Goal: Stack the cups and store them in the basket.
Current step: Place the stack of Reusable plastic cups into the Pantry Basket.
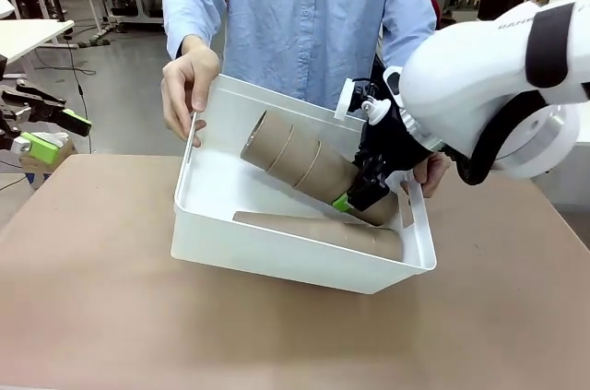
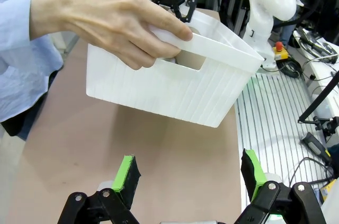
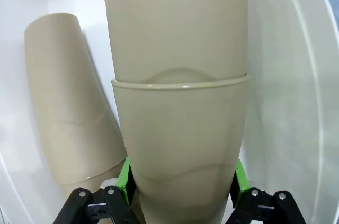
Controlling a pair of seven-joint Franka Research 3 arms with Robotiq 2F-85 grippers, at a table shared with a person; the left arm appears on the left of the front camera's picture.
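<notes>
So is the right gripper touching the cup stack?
Touching. In the right wrist view the right gripper has both green pads pressed against the cup stack.

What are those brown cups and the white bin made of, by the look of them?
The cups look like smooth tan plastic: a slight sheen, with thin rolled rims where they nest. The bin looks like moulded white plastic: smooth, slightly glossy, with fine ribs on its outer wall and a cut-out handle. Neither can be confirmed by sight alone.
</notes>
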